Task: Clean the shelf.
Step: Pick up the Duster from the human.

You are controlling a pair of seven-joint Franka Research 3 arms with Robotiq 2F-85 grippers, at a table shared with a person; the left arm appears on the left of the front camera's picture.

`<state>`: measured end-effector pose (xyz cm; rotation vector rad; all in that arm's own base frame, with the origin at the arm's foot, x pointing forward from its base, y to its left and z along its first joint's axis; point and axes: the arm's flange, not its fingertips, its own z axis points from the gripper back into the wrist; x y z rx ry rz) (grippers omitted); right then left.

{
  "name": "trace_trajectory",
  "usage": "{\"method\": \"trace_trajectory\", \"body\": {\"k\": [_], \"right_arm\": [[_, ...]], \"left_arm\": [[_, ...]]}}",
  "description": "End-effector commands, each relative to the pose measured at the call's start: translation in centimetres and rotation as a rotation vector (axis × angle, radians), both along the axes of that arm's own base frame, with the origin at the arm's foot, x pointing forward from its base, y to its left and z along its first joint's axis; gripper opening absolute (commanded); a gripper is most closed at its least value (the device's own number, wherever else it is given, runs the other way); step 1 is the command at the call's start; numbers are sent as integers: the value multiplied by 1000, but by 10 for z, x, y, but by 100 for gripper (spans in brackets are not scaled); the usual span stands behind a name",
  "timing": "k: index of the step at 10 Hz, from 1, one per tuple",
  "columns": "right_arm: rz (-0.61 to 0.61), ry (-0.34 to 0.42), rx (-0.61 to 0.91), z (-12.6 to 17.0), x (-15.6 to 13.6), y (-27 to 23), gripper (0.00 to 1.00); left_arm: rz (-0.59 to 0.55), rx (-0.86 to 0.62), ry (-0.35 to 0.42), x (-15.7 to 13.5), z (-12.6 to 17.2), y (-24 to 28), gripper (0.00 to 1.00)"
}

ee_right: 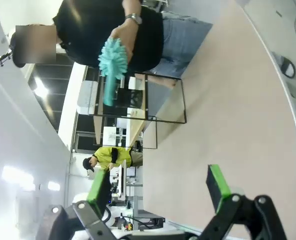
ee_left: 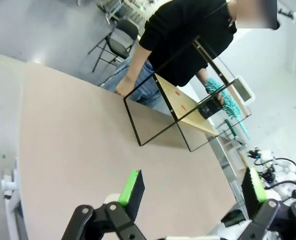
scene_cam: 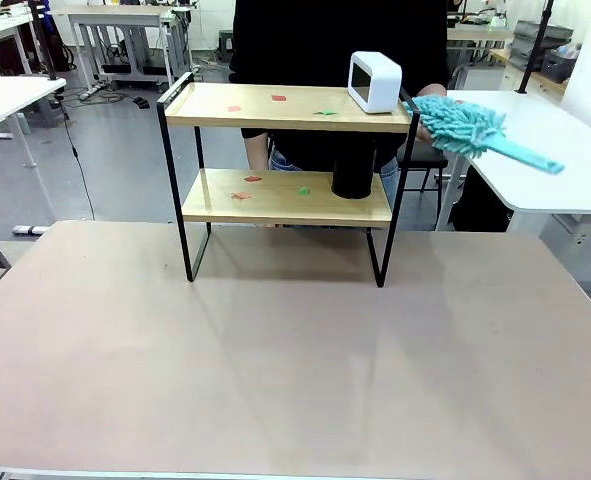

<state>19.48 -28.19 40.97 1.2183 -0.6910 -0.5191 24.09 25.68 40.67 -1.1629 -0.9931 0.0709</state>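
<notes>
The shelf (scene_cam: 205, 105) stands at the far middle of the tan table, with light wooden boards in a thin black frame. Small red and green scraps (scene_cam: 278, 98) lie on both boards. A white box (scene_cam: 375, 82) sits on the top board at the right, and a black cylinder (scene_cam: 353, 172) on the lower board. Behind the shelf, a person in a black top holds a teal duster (scene_cam: 465, 128) off its right end. My left gripper (ee_left: 193, 186) is open above the table, well short of the shelf (ee_left: 188, 107). My right gripper (ee_right: 158, 189) is open too, far from the shelf (ee_right: 135, 131) and the duster (ee_right: 111, 62).
The tan tabletop (scene_cam: 295, 370) spreads wide and bare in front of the shelf. White tables stand at the right (scene_cam: 555, 150) and the far left (scene_cam: 5, 95). A black chair (ee_left: 118, 42) is behind the person.
</notes>
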Motion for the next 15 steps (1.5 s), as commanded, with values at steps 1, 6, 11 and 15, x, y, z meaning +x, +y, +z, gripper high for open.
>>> {"method": "trace_trajectory", "body": {"k": [1,6,11,15], "right_arm": [[8,-56,-15,24,-10,5,100],[8,-56,-15,24,-10,5,100],[206,-84,-70,45,2,14,100],[453,-204,-174,124,61,51,100]], "left_arm": [[1,34,-29,-11,13,2,100],[1,34,-29,-11,13,2,100],[1,34,-29,-11,13,2,100],[1,34,-29,-11,13,2,100]]}}
